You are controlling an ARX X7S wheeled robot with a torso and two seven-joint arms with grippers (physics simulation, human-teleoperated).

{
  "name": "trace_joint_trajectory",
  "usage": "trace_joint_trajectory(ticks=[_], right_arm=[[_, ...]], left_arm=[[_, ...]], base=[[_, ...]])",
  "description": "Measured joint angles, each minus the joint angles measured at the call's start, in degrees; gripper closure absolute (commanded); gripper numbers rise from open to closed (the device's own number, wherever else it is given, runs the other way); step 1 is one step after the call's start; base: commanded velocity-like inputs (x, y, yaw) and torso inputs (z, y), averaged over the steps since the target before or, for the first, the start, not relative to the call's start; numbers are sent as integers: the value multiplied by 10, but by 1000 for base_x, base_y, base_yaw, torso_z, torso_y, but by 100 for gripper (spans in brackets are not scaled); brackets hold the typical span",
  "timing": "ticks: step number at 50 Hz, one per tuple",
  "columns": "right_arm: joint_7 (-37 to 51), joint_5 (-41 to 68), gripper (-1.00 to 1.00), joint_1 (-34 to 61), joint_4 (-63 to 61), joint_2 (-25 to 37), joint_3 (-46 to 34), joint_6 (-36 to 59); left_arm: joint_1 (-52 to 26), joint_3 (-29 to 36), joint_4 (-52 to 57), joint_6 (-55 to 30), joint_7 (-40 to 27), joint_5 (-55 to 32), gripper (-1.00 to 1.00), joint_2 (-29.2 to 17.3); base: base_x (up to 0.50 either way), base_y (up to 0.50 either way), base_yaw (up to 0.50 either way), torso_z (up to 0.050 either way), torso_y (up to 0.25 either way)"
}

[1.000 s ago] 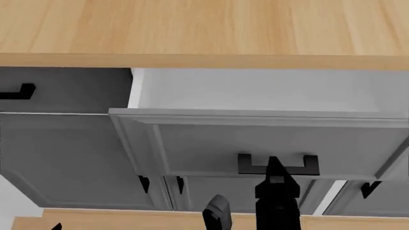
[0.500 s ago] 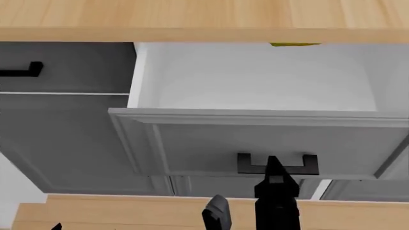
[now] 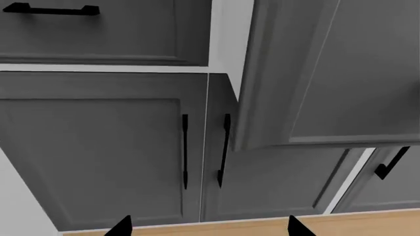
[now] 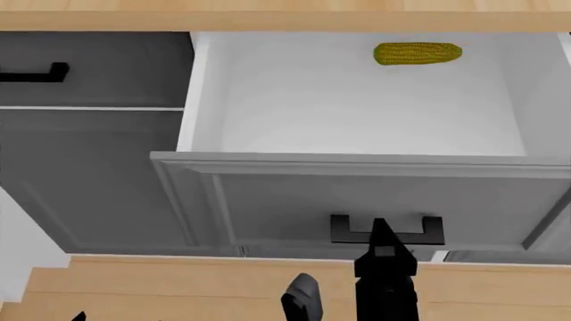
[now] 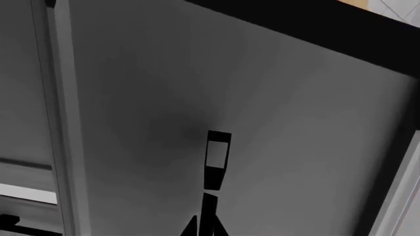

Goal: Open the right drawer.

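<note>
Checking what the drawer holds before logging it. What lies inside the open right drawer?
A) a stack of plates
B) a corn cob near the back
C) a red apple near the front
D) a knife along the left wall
B: the head view shows a yellow corn cob on the white floor at the back of the right drawer, and nothing else inside it.
</note>
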Motion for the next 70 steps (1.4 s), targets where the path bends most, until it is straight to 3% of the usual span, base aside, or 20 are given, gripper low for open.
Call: trace_joint_trajectory(ticks=[70], right_arm=[[-13, -9, 100, 1, -13, 3, -1, 8]], left_arm=[[-3, 7, -2, 4, -6, -9, -100, -5]], base=[[-133, 0, 0, 0, 0]])
